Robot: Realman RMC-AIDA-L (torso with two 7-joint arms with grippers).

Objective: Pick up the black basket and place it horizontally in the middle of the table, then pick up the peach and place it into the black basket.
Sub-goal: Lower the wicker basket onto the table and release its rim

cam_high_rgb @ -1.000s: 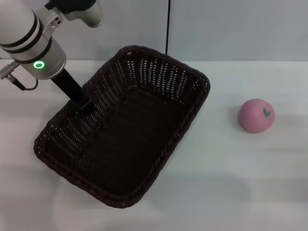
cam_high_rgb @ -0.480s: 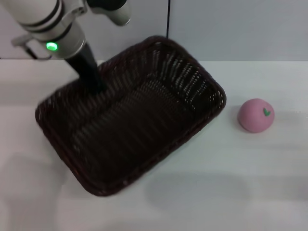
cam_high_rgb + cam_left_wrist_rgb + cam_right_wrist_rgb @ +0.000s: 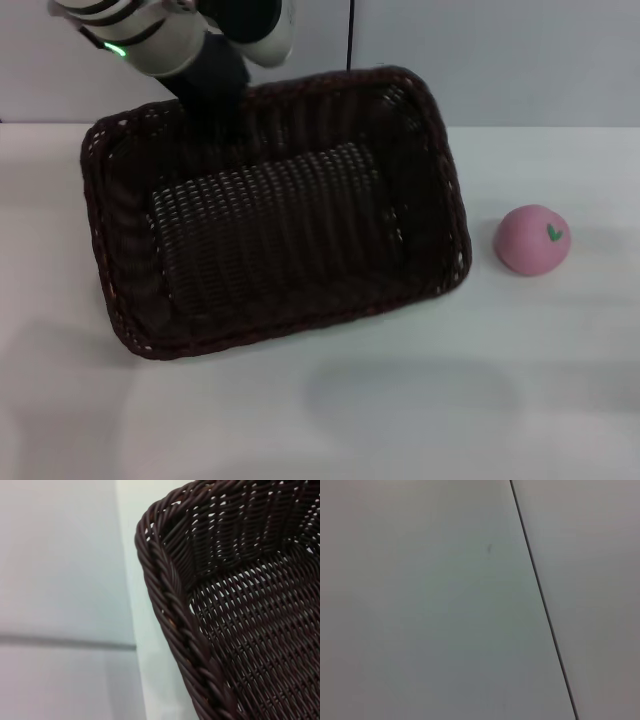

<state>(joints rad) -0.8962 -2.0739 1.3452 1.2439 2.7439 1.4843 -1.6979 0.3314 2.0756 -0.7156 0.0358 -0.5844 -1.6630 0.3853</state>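
The black basket [image 3: 452, 215] is held partly lifted off the white table [image 3: 400, 410], left of centre, long side nearly across, opening up and empty. My left gripper [image 3: 225, 100] comes down from the upper left and is shut on the middle of the basket's far rim. The left wrist view shows the braided rim [image 3: 170, 610] and a rounded corner close up. The pink peach [image 3: 532, 240], with its green leaf mark, sits on the table just right of the basket, apart from it. My right gripper is out of view.
A grey wall with a thin dark vertical line [image 3: 350, 35] stands right behind the table's far edge. The right wrist view shows only that wall. Bare tabletop lies in front of the basket and around the peach.
My left gripper has swung right and toward the wall with the basket's rim in it. The basket has turned from diagonal to nearly across the table. The peach has not moved.
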